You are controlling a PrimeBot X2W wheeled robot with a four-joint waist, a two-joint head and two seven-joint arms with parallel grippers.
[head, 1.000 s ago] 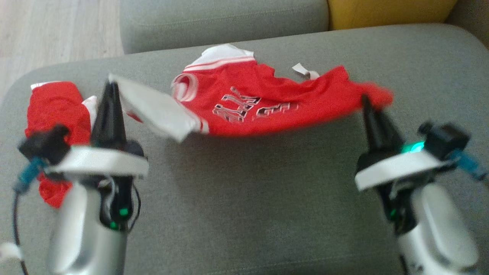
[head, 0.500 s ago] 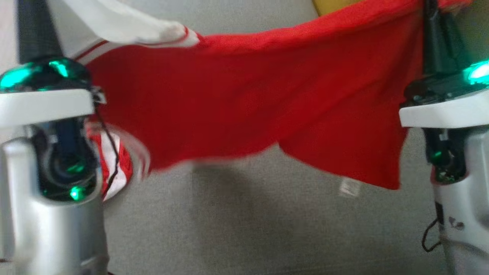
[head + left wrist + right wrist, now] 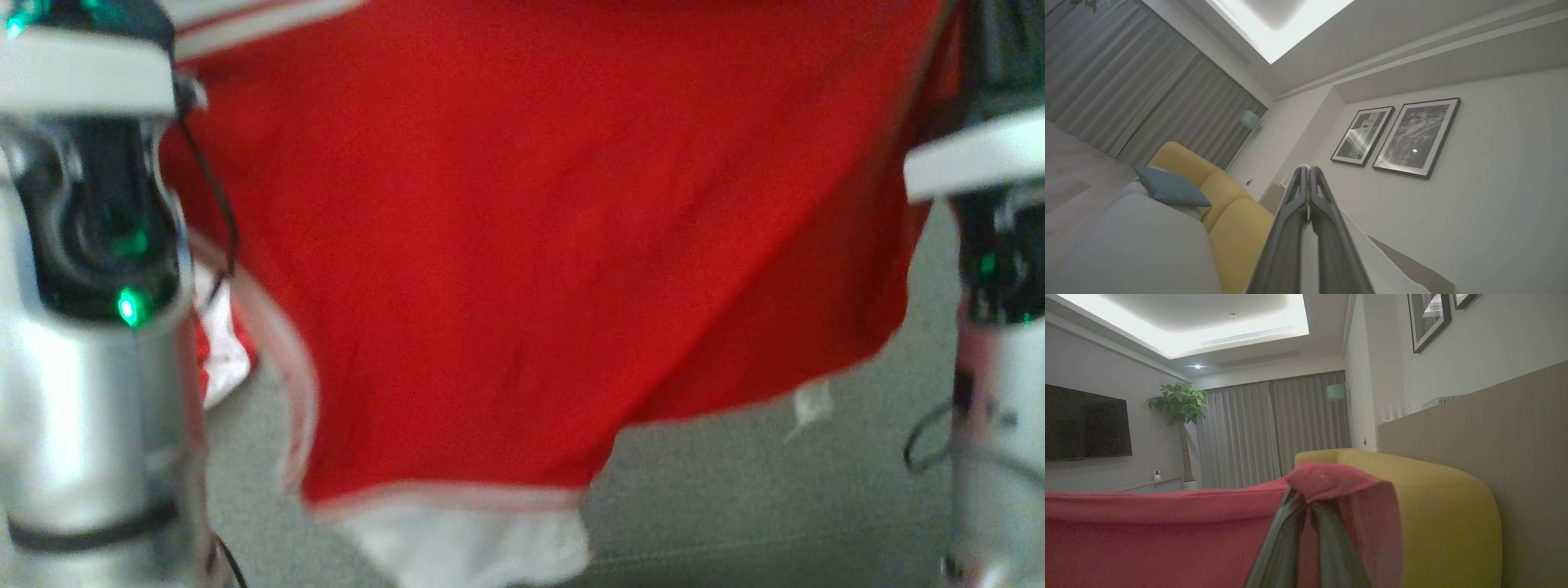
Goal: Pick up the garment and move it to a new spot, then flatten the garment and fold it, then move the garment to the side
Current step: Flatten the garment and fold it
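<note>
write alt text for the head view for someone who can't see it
A red garment with white trim hangs spread wide above a grey sofa cushion, blurred. The pale left forearm and right forearm flank it.

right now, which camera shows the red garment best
The head view: the garment hangs spread wide, red with white trim. The right wrist view gives a red edge draped over the shut right gripper; the left wrist view, a white strip beside the left gripper.

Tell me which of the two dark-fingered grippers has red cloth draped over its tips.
The right gripper: the red and white jersey garment drapes over its tips. The left gripper pinches a white part, tips bare.
</note>
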